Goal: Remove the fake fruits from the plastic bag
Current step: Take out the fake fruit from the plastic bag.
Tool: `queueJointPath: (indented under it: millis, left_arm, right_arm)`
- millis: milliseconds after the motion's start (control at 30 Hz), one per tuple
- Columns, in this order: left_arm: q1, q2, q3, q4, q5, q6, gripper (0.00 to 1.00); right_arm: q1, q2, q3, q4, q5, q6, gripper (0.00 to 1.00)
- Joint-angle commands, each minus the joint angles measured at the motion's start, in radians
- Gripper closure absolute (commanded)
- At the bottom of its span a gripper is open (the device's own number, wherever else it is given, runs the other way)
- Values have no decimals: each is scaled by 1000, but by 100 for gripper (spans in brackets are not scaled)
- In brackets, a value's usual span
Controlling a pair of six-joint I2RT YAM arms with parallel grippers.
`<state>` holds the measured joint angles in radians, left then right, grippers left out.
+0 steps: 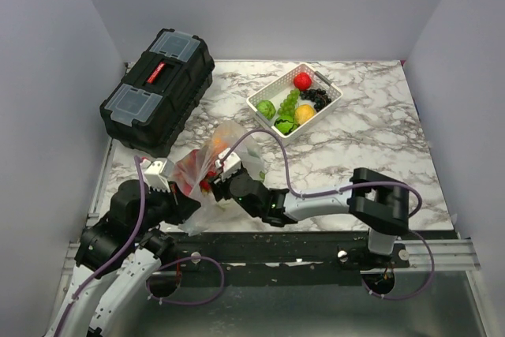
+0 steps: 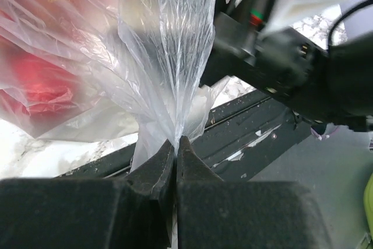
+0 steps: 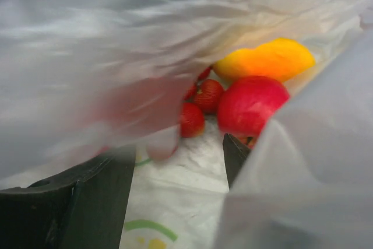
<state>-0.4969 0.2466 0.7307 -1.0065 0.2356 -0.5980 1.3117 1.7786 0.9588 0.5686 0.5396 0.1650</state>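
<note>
Only blurred green-yellow print (image 3: 148,231) on plastic bag (image 3: 116,39), illegible.

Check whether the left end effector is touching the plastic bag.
Touching. The left wrist view shows the left end effector closed on a gathered fold of the plastic bag, with the film pinched between its fingertips.

Thin clear crinkly film of the plastic bag (image 2: 169,45), glossy smooth moulded fake fruits (image 3: 250,106) centre frame, matt black faintly grainy left gripper (image 2: 176,147), polished marble-look table (image 1: 371,155), matt black hard-plastic toolbox (image 1: 158,88) upper left, white slotted plastic basket (image 1: 272,86)
</note>
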Motion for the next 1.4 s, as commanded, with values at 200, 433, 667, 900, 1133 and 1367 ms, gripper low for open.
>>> queueJointPath:
  millis: [200, 433, 667, 900, 1133, 1367]
  left_arm:
    - [1, 10, -18, 21, -33, -17, 100]
    - [1, 19, -12, 17, -42, -19, 100]
    - [2, 30, -12, 14, -40, -14, 100]
    - [1, 34, -13, 11, -50, -19, 100]
    - [2, 46, -3, 12, -55, -22, 100]
    - [1, 93, 54, 93, -22, -1, 100]
  right_arm:
    - [-109, 188, 151, 9, 81, -146, 24]
    - [-161, 305, 220, 31, 54, -154, 12]
    - [-202, 387, 247, 79, 71, -199, 12]
    - [-203, 329, 203, 125, -10, -181, 44]
    - [-204, 149, 140, -7, -172, -59, 65]
    - [-203, -37, 31, -92, -447, 59, 74]
